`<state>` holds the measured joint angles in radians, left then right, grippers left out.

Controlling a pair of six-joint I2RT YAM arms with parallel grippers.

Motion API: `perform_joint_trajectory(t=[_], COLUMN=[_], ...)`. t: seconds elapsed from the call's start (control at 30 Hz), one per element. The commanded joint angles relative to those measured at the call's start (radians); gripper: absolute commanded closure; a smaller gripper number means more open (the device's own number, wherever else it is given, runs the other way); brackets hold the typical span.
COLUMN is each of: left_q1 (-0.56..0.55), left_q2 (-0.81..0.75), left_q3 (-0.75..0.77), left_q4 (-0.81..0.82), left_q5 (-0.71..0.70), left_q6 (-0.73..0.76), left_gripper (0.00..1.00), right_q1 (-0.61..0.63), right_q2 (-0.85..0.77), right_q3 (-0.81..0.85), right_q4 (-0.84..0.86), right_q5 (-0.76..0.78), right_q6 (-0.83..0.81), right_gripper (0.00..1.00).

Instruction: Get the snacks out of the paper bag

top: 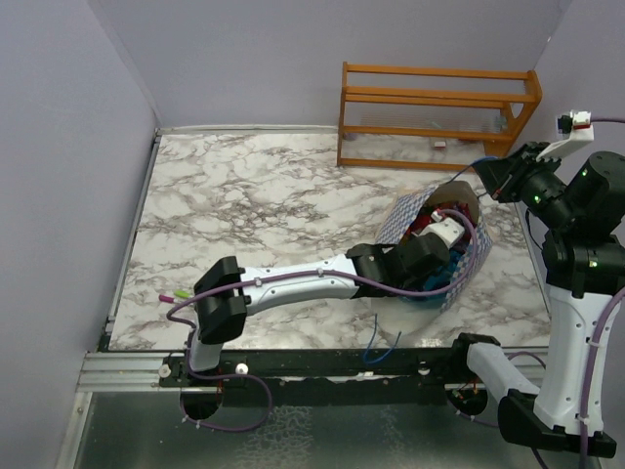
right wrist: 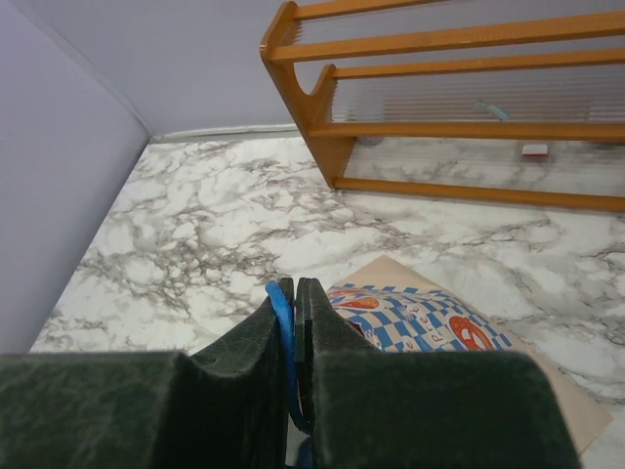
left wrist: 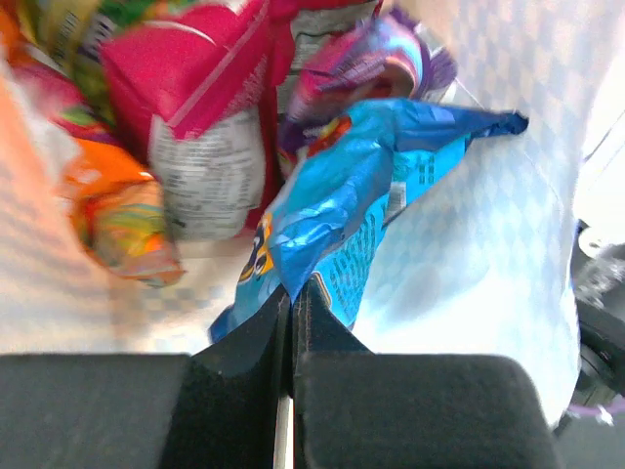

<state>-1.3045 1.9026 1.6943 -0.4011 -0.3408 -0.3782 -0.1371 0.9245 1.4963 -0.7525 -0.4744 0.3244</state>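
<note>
On the marble table, your left gripper pinches the chip bag, right gripper pinches the cord; withdraw straight.

A wooden rack stands on the marble table, just beyond the right gripper and against the grey back wall. A small red-and-white object lies inside the rack's frame. Pink and green pens lie far left of that gripper.

L fingers shut; R fingers shut, raised.
</note>
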Motion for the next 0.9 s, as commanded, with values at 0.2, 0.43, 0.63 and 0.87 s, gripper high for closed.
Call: perform_joint_trajectory(t=[0.2,0.43,0.63,0.87], left_q1=[-0.004,-0.004,-0.004,-0.005], left_q2=[-0.324,-0.426,-0.575,-0.681], left_q3=[0.12,0.277,0.305,0.262], left_q4=[0.009,-0.007,-0.04,-0.156], left_q5=[0.056,0.138,-0.027,-0.395], left_q6=[0.117,0.128,0.198,0.275], left_gripper=[1.0,1.0,1.0,1.0], right_q1=[-0.002,-0.002,-0.002,-0.002], right_q2=[-0.087,-0.098,-0.105,-0.114], right_q3=[-0.038,-0.088,-0.099,-0.112], right_q4=[0.153,0.154,0.157,0.16], right_q5=[0.102,0.089,0.074,0.075], right_q6=[-0.033,-0.022,-0.018,-0.028], right_gripper=[0.92,0.92,0.91,0.91])
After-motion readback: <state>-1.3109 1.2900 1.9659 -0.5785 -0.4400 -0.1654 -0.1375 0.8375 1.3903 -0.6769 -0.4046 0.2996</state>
